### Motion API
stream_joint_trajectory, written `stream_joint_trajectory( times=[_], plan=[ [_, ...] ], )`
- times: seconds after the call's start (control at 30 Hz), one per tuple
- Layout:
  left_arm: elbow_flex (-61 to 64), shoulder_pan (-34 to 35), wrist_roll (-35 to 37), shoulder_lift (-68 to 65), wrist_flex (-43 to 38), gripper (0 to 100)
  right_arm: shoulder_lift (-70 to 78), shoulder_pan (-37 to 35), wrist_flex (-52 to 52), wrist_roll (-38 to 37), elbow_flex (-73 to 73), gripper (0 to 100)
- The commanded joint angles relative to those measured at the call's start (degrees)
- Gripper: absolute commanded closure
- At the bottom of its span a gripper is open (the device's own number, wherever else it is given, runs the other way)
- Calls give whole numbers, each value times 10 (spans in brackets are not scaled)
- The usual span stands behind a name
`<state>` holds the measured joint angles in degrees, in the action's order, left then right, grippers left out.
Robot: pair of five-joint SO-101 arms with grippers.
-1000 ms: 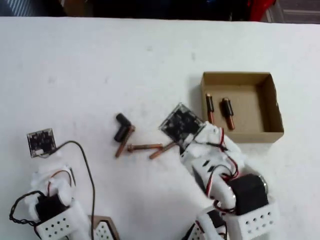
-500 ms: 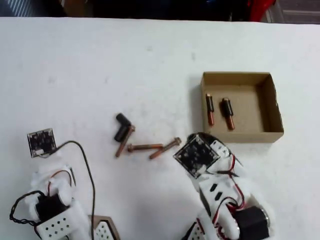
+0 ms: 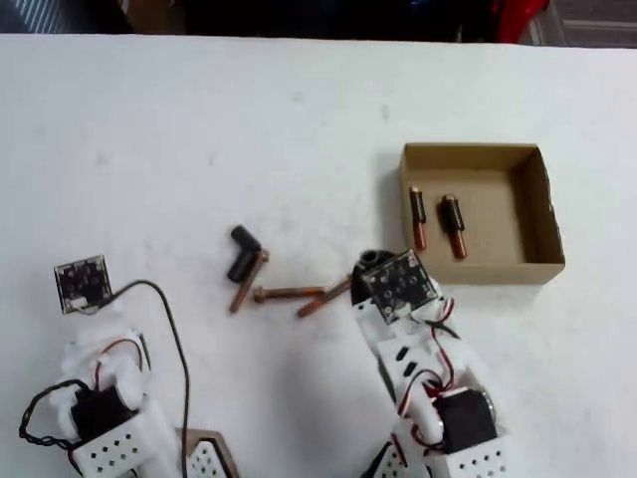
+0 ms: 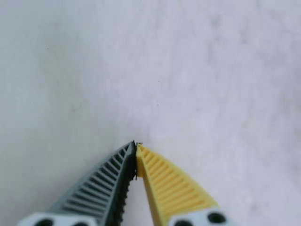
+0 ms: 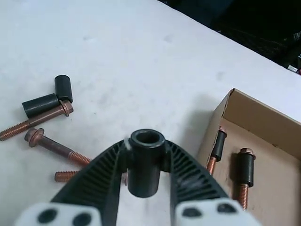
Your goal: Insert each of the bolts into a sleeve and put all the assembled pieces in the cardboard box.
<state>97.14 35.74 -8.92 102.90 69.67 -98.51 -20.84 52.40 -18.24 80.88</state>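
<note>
Toward the worktop's point(image 3: 299, 119) front edge, a sleeve point(image 5: 145, 162) is clamped in the right end effector point(image 5: 146, 147); tilted, it could be dropped.

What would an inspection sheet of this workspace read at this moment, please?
Surface: white table, a few faint smudges seen.
Job's things: cardboard box holding two assembled pieces; three loose bolts and two loose sleeves lying together on the table beside the box.
Clutter: nothing seen.
Grippers: left gripper shut on nothing, over bare table; right gripper shut on a held sleeve, upright, near the box.
Cables: black cable arcs from the left arm's camera board; red and white wires along the right arm.
Surroundings: dark space beyond the table's far edge, with a red object there.
</note>
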Motion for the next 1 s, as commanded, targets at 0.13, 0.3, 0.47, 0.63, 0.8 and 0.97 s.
stream_joint_trajectory(
  times=[0.13, 0.3, 0.47, 0.63, 0.8, 0.97],
  plan=[
    [-1, 1, -5, 1, -16, 976, -7, -2, -69, 5, 37, 981],
    [-1, 1, -6, 1, -31, 976, -7, -2, -51, 5, 38, 981],
    [-1, 1, -6, 1, -29, 974, -7, -3, -36, 5, 37, 981],
    [-1, 1, -6, 1, -31, 973, -7, -6, -24, 5, 34, 981],
    [-1, 1, -9, 1, -31, 973, -7, -65, 0, 5, 33, 981],
    [-1, 2, -81, 1, -31, 973, -7, -73, 16, 5, 37, 981]
  ],
)
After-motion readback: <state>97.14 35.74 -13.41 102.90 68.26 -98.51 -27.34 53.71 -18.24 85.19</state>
